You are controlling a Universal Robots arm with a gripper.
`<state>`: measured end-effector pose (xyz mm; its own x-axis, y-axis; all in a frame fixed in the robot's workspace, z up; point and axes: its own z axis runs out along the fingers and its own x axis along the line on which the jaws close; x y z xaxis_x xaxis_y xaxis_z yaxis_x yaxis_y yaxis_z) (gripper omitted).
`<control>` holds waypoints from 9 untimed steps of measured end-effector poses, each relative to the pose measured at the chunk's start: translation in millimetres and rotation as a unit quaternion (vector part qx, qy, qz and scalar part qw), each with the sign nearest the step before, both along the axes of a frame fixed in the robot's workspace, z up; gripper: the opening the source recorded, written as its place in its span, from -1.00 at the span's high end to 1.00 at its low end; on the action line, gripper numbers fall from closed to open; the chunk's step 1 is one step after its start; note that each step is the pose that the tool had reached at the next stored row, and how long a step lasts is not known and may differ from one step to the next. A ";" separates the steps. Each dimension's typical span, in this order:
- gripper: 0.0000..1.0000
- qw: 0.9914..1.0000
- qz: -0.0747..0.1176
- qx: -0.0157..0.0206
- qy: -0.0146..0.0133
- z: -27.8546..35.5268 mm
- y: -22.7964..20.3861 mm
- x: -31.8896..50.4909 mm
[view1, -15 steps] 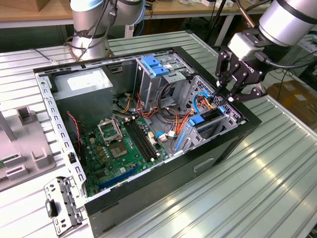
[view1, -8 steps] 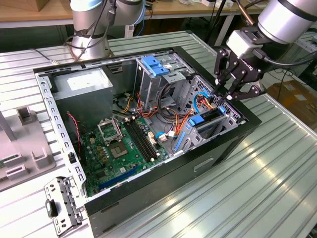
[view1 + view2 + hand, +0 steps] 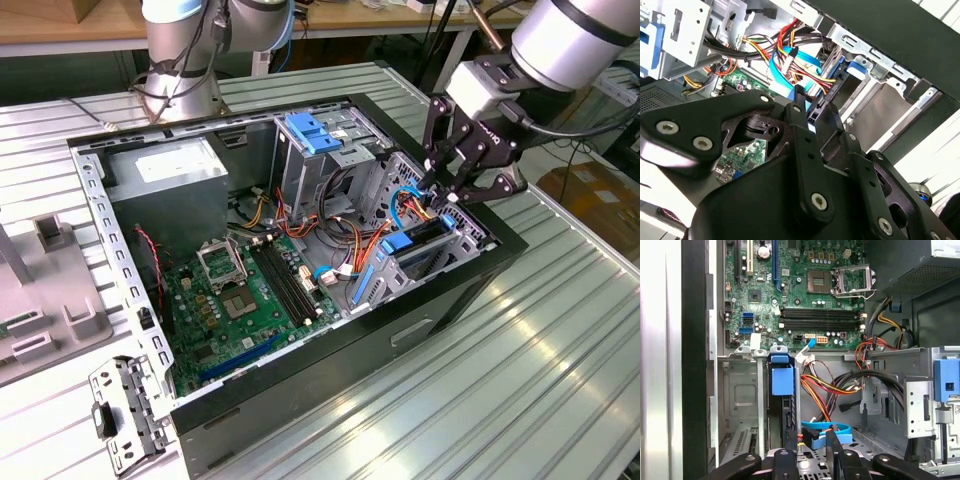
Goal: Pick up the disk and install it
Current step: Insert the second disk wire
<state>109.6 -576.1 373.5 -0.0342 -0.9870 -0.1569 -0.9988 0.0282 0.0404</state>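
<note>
A: Start with the exterior view. Where is the gripper?

B: It hangs over the open computer case, at the corner toward the exterior view's right, its black fingers drawn close together and pointing down at the drive bay. The disk sits edge-up in that bay, its blue rail end showing, just beneath the fingertips. I cannot tell whether they touch it.

A: And the rest of the case?

B: The green motherboard lies on the floor of the case, the grey power supply is at the far corner, and a metal cage with a blue bracket stands beside it.

A: The second wrist view?

B: The fingers stand nearly closed, with a narrow gap, next to a bundle of red, yellow and blue cables.

A: The first wrist view?

B: The disk stands in its slot beside the case wall, blue tab uppermost, below the motherboard. The fingertips are just beyond its near end, clasping nothing that I can see.
</note>
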 end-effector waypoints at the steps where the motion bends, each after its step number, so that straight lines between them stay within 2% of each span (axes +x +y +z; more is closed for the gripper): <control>1: 0.28 1.000 0.000 0.000 0.000 -0.8 -0.5 0.0; 7: 0.28 1.000 0.000 0.000 0.000 -10.2 -2.0 -0.1; 9: 0.28 1.000 0.000 0.000 0.000 -10.8 -2.0 -0.1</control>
